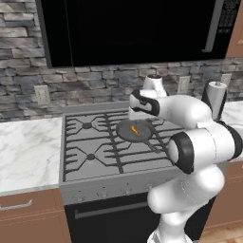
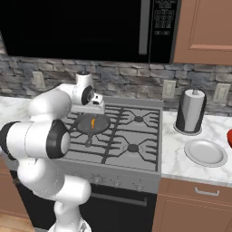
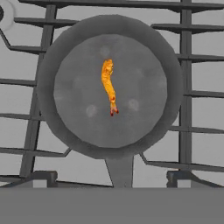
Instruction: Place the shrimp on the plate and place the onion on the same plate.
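The shrimp [image 3: 108, 85] is a thin orange curved sliver lying in the middle of a dark round pan [image 3: 65, 131] on the stove's middle burner. My gripper [image 3: 111, 178] hangs straight above the pan, open, its two fingertips [image 3: 43, 177] spread wide with nothing between them. From the base cameras the shrimp [image 1: 135, 130] [image 2: 92, 123] shows just below my hand. The plate [image 2: 205, 152], a light grey shallow dish, sits empty on the marble counter to the right of the stove. The onion is out of view.
The pan's handle [image 3: 120, 170] points toward me. A paper towel roll [image 2: 190, 111] stands behind the plate. A red bowl [image 2: 229, 138] peeks in at the right edge. The stove grates [image 2: 131, 136] surround the pan, and a microwave hangs above.
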Robot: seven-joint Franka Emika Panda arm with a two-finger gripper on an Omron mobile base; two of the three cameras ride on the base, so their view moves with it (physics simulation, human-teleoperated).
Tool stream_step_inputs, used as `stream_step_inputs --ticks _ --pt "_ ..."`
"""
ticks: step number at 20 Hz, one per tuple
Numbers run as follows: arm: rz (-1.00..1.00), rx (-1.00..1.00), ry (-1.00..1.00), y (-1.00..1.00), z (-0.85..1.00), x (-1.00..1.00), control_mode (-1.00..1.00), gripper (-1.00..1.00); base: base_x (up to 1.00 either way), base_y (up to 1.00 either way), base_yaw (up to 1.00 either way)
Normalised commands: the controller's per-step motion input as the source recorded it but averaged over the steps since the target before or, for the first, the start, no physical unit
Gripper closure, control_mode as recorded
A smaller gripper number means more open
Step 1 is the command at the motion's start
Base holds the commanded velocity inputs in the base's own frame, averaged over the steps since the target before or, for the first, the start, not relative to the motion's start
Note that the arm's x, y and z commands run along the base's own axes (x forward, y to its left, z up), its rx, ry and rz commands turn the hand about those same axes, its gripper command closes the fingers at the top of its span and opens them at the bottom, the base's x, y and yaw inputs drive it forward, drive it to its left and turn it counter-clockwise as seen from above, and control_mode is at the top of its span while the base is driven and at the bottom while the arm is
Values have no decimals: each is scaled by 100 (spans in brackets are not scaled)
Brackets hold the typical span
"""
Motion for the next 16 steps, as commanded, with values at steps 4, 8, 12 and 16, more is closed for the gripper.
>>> stream_step_inputs --ticks 4,8,12,16 --pt "0 0 1 8 -34 31 -100 -100 0 0 0" --pt "0 0 0 7 -27 30 -100 -100 0 0 0" --pt "0 0 0 11 -15 22 -100 -100 0 0 0" --pt "0 0 0 12 -22 28 -100 -100 0 0 0"
